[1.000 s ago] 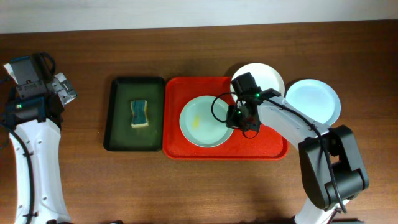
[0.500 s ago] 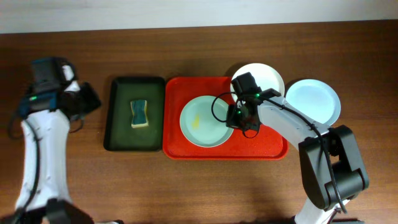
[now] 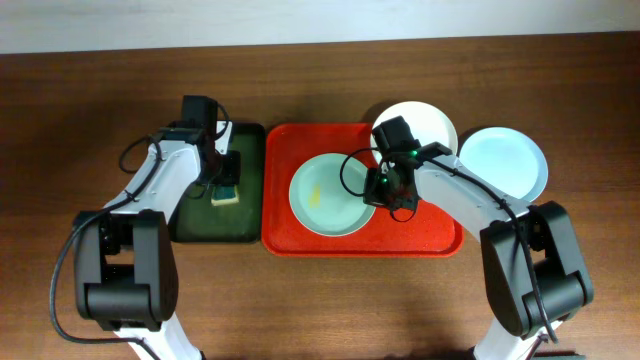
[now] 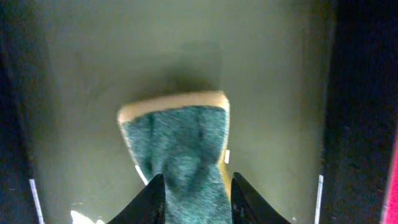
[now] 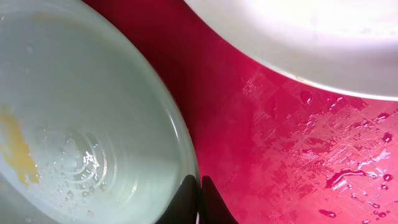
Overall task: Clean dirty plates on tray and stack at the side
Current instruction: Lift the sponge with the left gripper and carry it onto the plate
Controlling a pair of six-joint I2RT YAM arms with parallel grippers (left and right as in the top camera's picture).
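Observation:
A pale green plate (image 3: pixel 325 195) (image 5: pixel 93 112) with a yellow smear (image 5: pixel 15 149) lies on the red tray (image 3: pixel 420 235) (image 5: pixel 280 143). My right gripper (image 3: pixel 385 192) (image 5: pixel 199 180) is shut on that plate's right rim. The white plate (image 3: pixel 425 122) (image 5: pixel 298 37) overlaps the tray's back right corner. A pale blue plate (image 3: pixel 505 163) rests on the table to the right of the tray. My left gripper (image 3: pixel 228 172) (image 4: pixel 198 177) is down in the dark green tray, its fingers pressing both sides of a green-topped yellow sponge (image 4: pixel 177 137) (image 3: pixel 226 197).
The dark green tray (image 3: pixel 195 220) (image 4: pixel 280 93) sits directly left of the red tray, their rims almost touching. Water drops lie on the red tray's floor near the right gripper. Bare wooden table surrounds both trays.
The left arm has swung in from the far left to the dark green tray, and its jaws have closed from wide open onto the sponge. The right arm and plates have not moved.

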